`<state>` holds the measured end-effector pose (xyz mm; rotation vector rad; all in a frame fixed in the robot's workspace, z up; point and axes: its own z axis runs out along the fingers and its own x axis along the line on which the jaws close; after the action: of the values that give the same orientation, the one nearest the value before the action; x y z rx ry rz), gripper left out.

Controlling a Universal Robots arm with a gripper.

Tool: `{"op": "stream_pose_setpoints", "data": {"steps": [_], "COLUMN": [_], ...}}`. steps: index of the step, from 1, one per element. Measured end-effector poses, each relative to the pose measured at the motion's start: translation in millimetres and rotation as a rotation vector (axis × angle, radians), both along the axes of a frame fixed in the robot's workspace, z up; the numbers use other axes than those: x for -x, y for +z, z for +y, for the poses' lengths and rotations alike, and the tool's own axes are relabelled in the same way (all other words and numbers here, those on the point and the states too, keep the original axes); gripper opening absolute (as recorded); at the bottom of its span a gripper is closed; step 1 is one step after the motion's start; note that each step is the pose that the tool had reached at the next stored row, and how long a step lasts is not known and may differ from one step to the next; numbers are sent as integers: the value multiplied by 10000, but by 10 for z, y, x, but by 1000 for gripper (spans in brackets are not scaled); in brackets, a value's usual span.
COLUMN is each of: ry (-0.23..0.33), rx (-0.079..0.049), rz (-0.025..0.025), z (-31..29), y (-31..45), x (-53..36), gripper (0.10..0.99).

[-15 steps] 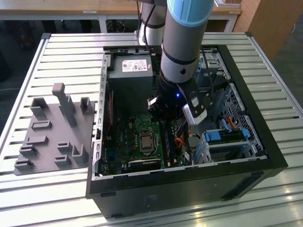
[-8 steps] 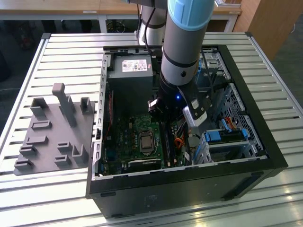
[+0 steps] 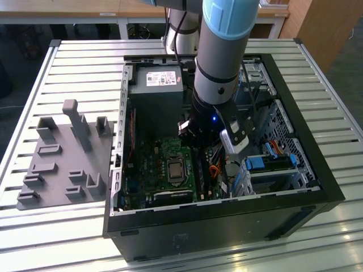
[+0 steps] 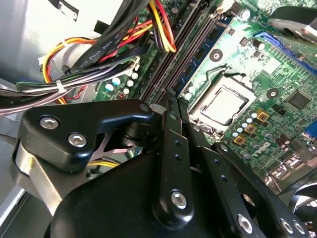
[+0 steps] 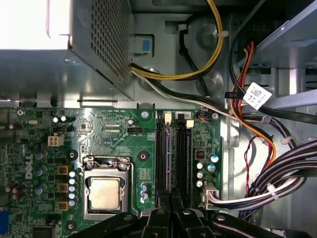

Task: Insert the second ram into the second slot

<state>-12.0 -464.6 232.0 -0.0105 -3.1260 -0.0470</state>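
**Gripper [image 5: 171, 201] low inside the open case [image 3: 227, 221], fingers drawn tight on the second ram [image 5: 168, 158].**

The stick stands on edge among the memory slots [image 5: 188, 158], which lie at 3 o'clock of the processor socket [image 3: 173, 168] in the exterior view. It is probably light, stiff and brittle. It looks best pinched mid-length by its flat faces near the upper edge, clear of the contacts, and pressed squarely.

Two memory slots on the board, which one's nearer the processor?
The slot with only green board between it and the processor; the other slot borders the round capacitors and cables.
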Motion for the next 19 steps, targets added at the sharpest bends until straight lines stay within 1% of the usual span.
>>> {"op": "stream_pose_setpoints", "data": {"steps": [3, 10, 14, 19], "ry": [7, 10, 9, 9], "rx": [-1, 0, 1, 0], "rz": [14, 25, 47, 50], "z": [-4, -13, -15, -15], "y": [-7, -19, -31, -42], "x": [-5, -5, -5, -5], "gripper": [125, 125, 125, 125]}}
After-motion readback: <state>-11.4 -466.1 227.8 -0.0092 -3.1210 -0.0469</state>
